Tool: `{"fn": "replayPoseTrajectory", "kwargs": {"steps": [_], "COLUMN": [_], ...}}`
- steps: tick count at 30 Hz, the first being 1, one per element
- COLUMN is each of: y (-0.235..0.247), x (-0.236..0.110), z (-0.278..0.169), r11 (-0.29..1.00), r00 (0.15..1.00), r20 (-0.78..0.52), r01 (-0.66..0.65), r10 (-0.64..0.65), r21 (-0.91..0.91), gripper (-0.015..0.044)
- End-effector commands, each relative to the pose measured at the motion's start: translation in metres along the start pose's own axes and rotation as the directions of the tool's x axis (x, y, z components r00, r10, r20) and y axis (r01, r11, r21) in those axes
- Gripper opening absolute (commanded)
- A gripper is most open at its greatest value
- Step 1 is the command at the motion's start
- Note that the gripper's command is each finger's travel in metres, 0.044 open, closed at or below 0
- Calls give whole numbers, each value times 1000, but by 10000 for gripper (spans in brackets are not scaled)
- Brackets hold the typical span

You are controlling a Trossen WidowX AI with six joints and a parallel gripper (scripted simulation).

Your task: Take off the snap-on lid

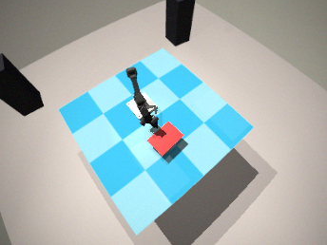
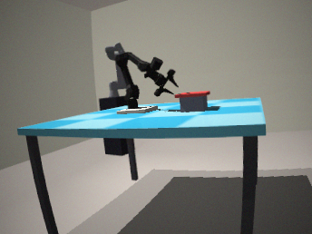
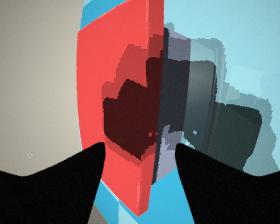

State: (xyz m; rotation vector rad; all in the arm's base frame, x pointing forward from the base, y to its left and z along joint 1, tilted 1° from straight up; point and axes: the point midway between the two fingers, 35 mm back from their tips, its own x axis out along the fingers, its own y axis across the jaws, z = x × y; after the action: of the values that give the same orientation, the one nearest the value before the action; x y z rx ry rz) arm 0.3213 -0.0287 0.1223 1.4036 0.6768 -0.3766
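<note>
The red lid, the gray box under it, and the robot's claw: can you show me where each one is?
red lid point(image 1: 166, 138), top view, middle of its flat top.
gray box point(image 2: 194, 103), exterior view, its side wall below the lid.
gripper point(image 2: 171, 84), exterior view, the gap between its fingertips, near the lid's edge.

One lid point(image 1: 165, 138), one box point(image 2: 193, 103)
</note>
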Motion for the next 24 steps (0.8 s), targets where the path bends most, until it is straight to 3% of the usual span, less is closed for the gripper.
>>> {"fn": "replayPoseTrajectory", "kwargs": {"steps": [1,24], "y": [-1,-4], "x": [7,43], "z": [1,-1], "r11": [1000,1000], "r00": [1000,1000], "r20": [4,4], "r01": [5,2], "r10": [-5,-2], "r21": [7,8], "gripper": [235,235]}}
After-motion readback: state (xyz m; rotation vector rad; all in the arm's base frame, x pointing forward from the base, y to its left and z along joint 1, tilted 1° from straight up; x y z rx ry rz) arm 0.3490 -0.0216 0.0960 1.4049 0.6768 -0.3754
